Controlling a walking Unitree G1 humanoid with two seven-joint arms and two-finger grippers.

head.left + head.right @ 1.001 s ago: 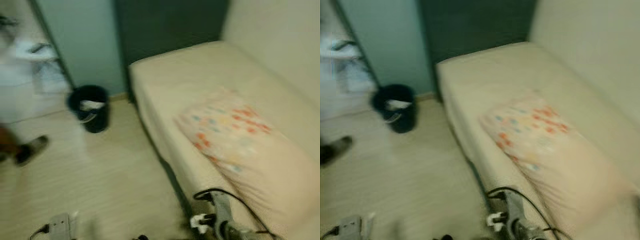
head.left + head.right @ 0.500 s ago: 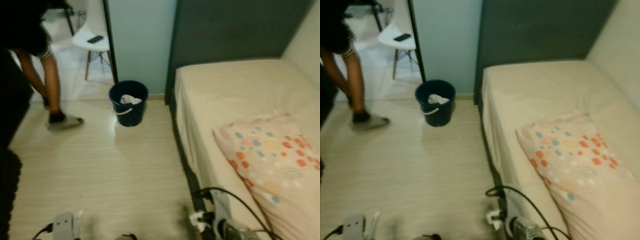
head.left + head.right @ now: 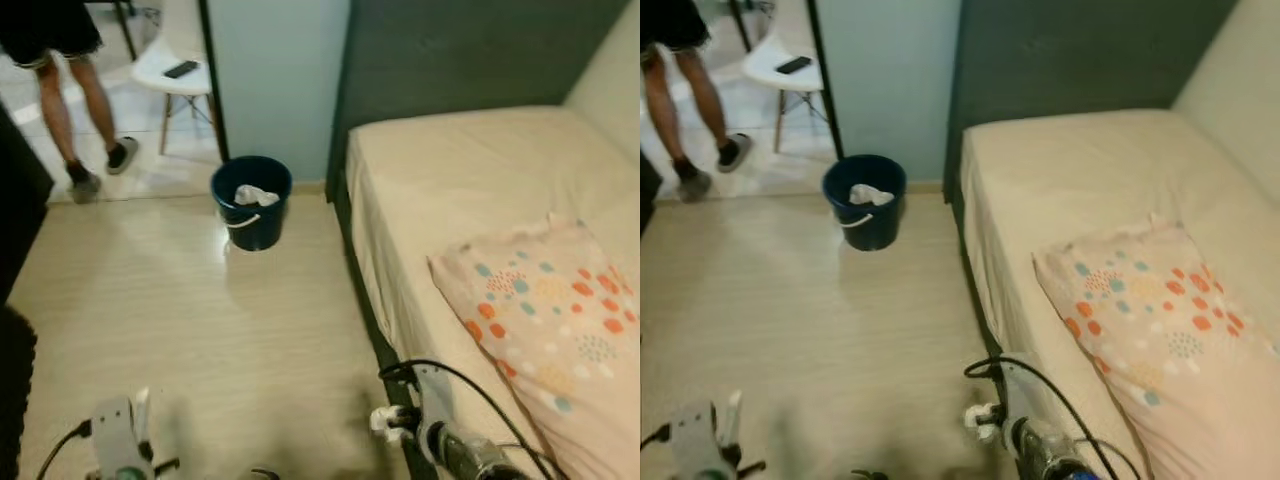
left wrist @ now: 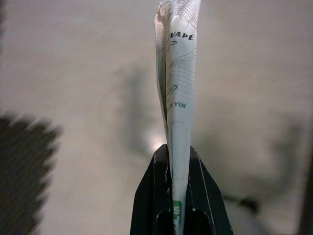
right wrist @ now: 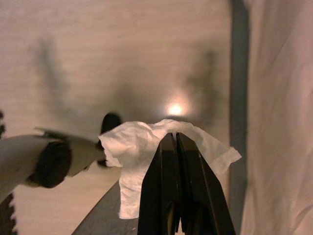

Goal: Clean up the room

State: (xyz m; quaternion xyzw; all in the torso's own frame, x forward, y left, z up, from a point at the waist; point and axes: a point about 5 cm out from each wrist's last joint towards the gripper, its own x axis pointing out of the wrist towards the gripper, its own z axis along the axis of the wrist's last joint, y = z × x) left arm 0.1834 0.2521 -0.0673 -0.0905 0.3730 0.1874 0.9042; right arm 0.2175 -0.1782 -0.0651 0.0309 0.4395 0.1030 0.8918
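Facing bare wood floor (image 3: pixel 200 320) beside bed (image 3: pixel 470 180) edge | bucket (image 3: pixel 251 200) ahead | left gripper (image 4: pixel 172 161) pinching folded paper wrapper (image 4: pixel 176 73) | right gripper (image 5: pixel 175 147) pinching crumpled tissue (image 5: pixel 142 147)

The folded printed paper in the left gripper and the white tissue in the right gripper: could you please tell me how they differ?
The folded printed paper is stiff, creased into a narrow upright strip, with green and black print. The white tissue is soft, crumpled and unprinted, spreading to both sides of its gripper. Both are pale litter, each clamped in shut jaws above the wood floor: the left gripper and the right gripper.
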